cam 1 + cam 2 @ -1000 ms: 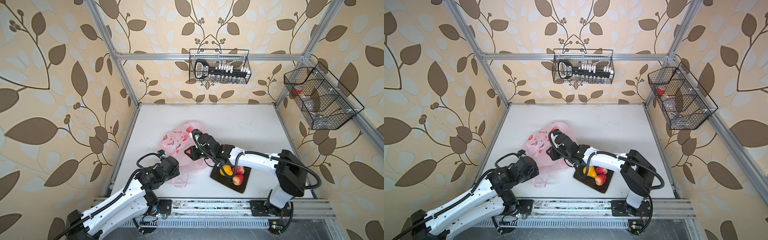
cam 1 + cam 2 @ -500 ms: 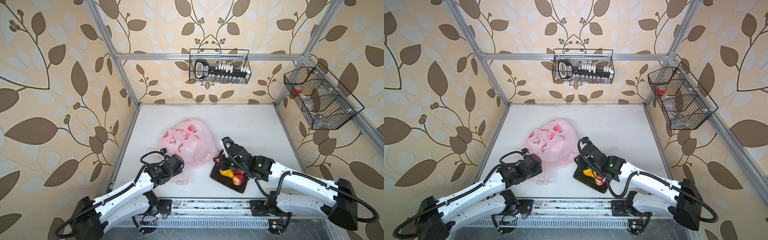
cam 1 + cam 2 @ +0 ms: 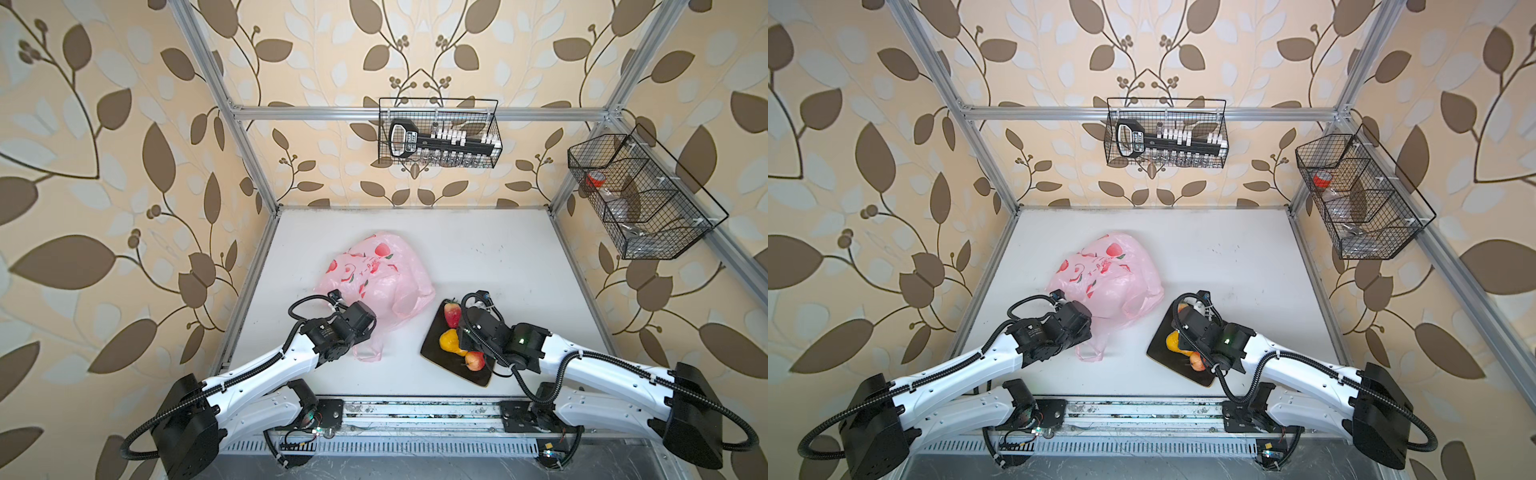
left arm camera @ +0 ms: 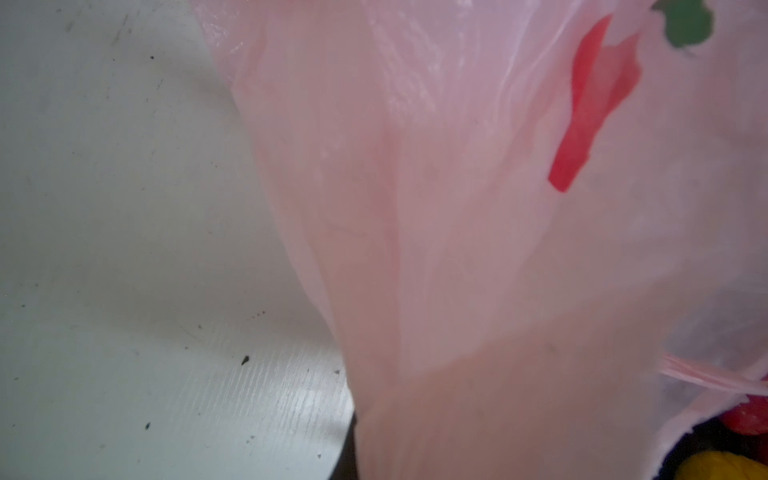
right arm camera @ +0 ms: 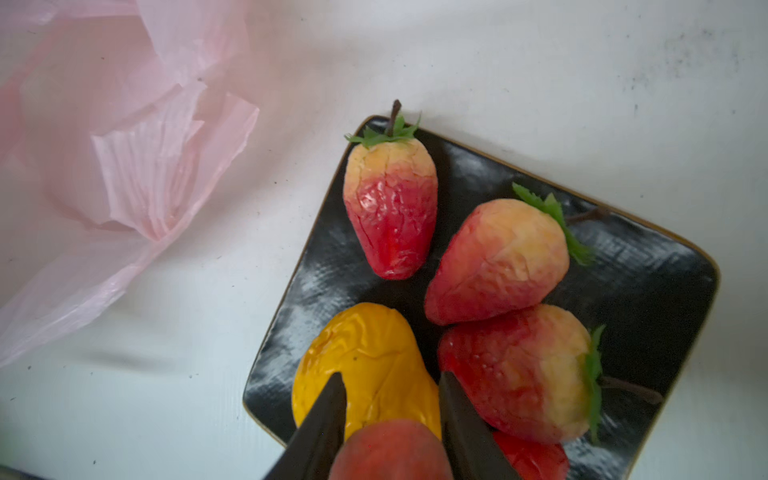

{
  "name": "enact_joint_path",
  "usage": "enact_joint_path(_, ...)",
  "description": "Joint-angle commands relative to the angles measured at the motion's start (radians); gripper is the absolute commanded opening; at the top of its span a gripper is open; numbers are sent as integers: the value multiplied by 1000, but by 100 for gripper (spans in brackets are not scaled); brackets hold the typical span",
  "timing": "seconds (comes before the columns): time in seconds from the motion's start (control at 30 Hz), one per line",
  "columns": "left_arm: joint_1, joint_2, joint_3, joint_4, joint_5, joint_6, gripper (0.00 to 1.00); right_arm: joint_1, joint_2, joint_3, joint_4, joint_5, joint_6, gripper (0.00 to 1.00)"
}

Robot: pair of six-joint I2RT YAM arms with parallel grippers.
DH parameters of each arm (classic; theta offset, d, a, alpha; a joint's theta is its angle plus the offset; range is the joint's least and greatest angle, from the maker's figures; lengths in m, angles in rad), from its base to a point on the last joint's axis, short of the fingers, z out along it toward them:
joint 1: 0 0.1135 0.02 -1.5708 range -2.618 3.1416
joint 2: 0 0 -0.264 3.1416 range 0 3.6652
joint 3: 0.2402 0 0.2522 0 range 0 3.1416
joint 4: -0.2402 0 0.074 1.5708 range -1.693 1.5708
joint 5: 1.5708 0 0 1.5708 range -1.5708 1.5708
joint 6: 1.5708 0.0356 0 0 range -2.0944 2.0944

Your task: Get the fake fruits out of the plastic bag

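Right end effector point(image 5: 392, 376) straddles a red fruit point(image 5: 390, 453) above the crowded black plate point(image 5: 644, 299), grip unclear. Released, the fruit could roll off the fake fruits point(image 5: 498, 257) onto the tabletop point(image 5: 540, 62). Left end effector point(image 3: 363, 319), pressed together, pinches the plastic bag point(image 3: 374, 270) leftward.

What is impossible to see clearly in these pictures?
- Left hand: fingers covered by the plastic bag in the left wrist view, by its wrist in both top views.
- Red fruit between the fingers of the right hand: cut by the right wrist view's edge; grip unclear.
- Bag's inside: crumpled film hides it.
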Motion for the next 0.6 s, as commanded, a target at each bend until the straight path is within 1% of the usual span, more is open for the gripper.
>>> enact_joint_path(0.0,11,4,57,-42,-49,6,1,-4,16,-20,-30,44,47,45)
enact_joint_path(0.07,13,-4,60,-72,-54,-5,2,-5,20,-17,-30,48,47,53)
enact_joint_path(0.1,13,-11,56,-86,-55,-13,5,-5,19,-13,-30,47,44,57)
enact_joint_path(0.17,13,-30,48,-108,-54,-28,15,-5,9,-4,-30,45,39,65)
enact_joint_path(0.2,13,-43,43,-117,-52,-33,18,-5,0,1,-34,45,36,67)
enact_joint_path(0.27,13,-74,37,-140,-55,-49,21,-6,-26,14,-43,53,31,69)
enact_joint_path(0.33,13,-106,32,-167,-68,-64,26,-9,-57,38,-52,66,17,70)
enact_joint_path(0.4,13,-137,31,-205,-90,-83,38,-20,-88,73,-54,76,-8,70)
enact_joint_path(0.5,18,-168,30,-263,-127,-102,38,-42,-105,132,-53,95,-58,71)
enact_joint_path(0.57,29,-174,38,-316,-146,-122,34,-55,-99,171,-51,102,-97,71)
